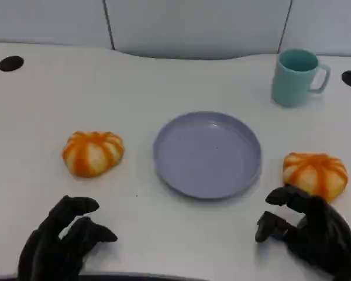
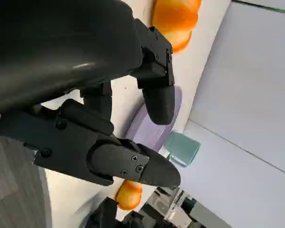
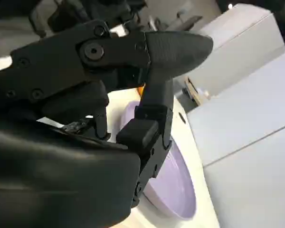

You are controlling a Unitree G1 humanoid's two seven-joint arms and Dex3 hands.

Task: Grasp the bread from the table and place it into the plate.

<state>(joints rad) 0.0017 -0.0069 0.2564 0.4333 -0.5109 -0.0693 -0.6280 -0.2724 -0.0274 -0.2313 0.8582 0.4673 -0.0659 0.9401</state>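
1. White tabletop [image 1: 164, 76] carries a round lavender plate [image 1: 207, 153] near its middle, bare inside.
2. Orange-and-white striped round bread bun [image 1: 93, 153] lies on the tabletop toward the left edge, apart from the plate rim.
3. Second orange-and-white striped bun [image 1: 315, 173] lies toward the right edge, near the plate but not touching it.
4. Teal mug [image 1: 298, 76] with its handle pointing to the right edge stands upright near the far right corner, well apart from the plate.
5. Left hand [image 1: 63, 240] sits at the near edge, nearer than the left bun and apart from it; fingers spread, holding nothing.
6. Right hand [image 1: 307, 231] sits at the near edge just beside the second bun; fingers apart and curved, nothing in them. Contact between fingertips and bun: cannot tell.
7. Two dark round holes [image 1: 10, 63] sit in the tabletop at the far left and far right.
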